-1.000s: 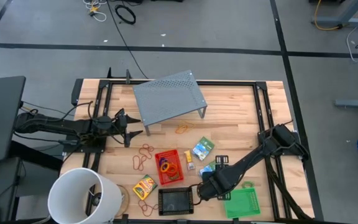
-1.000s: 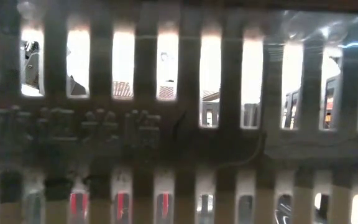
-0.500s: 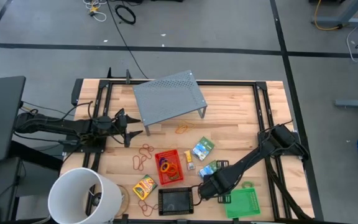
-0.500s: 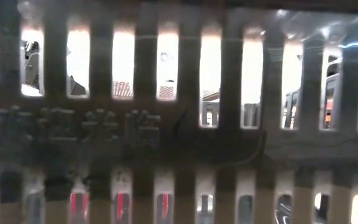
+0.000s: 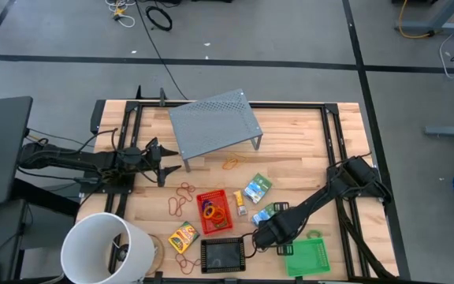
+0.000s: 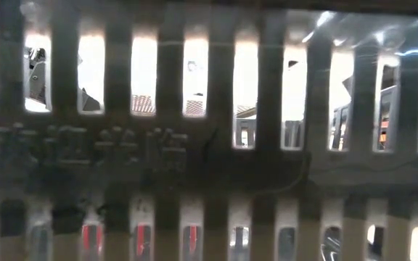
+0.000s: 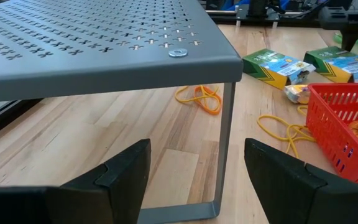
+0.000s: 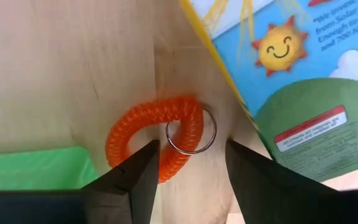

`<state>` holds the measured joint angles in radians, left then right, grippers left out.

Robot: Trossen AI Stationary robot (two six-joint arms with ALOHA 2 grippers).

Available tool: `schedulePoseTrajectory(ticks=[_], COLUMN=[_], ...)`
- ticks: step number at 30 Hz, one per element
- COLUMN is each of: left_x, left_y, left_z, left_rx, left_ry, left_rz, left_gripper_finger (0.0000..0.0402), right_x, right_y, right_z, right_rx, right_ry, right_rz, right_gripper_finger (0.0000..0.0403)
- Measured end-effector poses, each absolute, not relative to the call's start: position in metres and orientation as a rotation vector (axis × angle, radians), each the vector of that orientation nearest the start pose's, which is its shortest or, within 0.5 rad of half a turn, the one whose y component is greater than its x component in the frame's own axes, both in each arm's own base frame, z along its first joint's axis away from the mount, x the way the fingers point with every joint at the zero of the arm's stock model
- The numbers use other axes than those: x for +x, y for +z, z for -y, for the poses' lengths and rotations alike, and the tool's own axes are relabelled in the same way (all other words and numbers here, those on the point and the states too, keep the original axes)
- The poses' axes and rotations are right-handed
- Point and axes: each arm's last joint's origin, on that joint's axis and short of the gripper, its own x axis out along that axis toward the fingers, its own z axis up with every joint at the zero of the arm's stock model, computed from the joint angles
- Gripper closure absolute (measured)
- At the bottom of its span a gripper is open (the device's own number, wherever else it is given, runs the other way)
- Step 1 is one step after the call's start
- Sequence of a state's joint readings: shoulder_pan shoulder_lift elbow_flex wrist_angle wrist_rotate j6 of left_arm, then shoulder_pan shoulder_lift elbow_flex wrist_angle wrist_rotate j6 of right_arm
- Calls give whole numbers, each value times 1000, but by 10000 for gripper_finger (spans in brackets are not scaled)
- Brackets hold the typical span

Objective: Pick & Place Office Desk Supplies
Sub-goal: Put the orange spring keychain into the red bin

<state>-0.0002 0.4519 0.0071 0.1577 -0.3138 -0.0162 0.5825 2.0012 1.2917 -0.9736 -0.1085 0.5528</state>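
An orange coiled ring (image 8: pixel 143 133) with a metal key ring (image 8: pixel 191 129) lies on the wood between a teal-green packet (image 8: pixel 291 81) and the green mesh tray (image 8: pixel 33 169). My right gripper (image 8: pixel 188 158) hangs open just above it, pointing down, one finger on each side; it also shows near the table's front edge (image 5: pixel 263 237). The red tray (image 5: pixel 213 211) holds coloured rings. The black tray (image 5: pixel 223 254), crayon box (image 5: pixel 184 235) and rubber bands (image 5: pixel 183 195) lie on the table. My left gripper (image 7: pixel 197 168) waits open at the left (image 5: pixel 162 168).
The grey perforated riser (image 5: pixel 215 122) stands at the table's far middle, with more rubber bands (image 5: pixel 231 163) by its leg. A white bucket (image 5: pixel 105 248) stands at the front left corner. A second packet (image 5: pixel 257 188) lies beyond the right gripper. Dark mesh (image 6: pixel 209 145) blocks the low view.
My right gripper has sunk toward the table over the orange coiled ring, still open. Nothing on the table has moved.
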Motion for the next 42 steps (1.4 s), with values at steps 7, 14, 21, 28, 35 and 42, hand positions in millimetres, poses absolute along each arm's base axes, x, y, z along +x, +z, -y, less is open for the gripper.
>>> schedulePoseTrajectory(ticks=[7, 14, 21, 28, 35, 42], left_x=[121, 121, 121, 121, 121, 121], left_y=[141, 141, 141, 140, 140, 140], left_z=[-9, -9, -9, -9, -9, -9], left_rx=[29, 29, 29, 28, 28, 28], left_ry=[314, 314, 314, 314, 314, 314], left_rz=[-282, -282, -283, -290, -290, -290], left_gripper_finger=[140, 140, 140, 140, 140, 140], right_x=[285, 284, 295, 313, 342, 382], right_y=[132, 134, 156, 192, 225, 221], right_z=[-189, -192, -202, -210, -204, -182], right_rx=[-45, -100, -114, -190, -392, -506], right_ry=[81, 133, 174, 176, 120, 200], right_rz=[-1734, -1728, -1659, -1500, -1242, -949], right_gripper_finger=[349, 395, 397, 399, 399, 399])
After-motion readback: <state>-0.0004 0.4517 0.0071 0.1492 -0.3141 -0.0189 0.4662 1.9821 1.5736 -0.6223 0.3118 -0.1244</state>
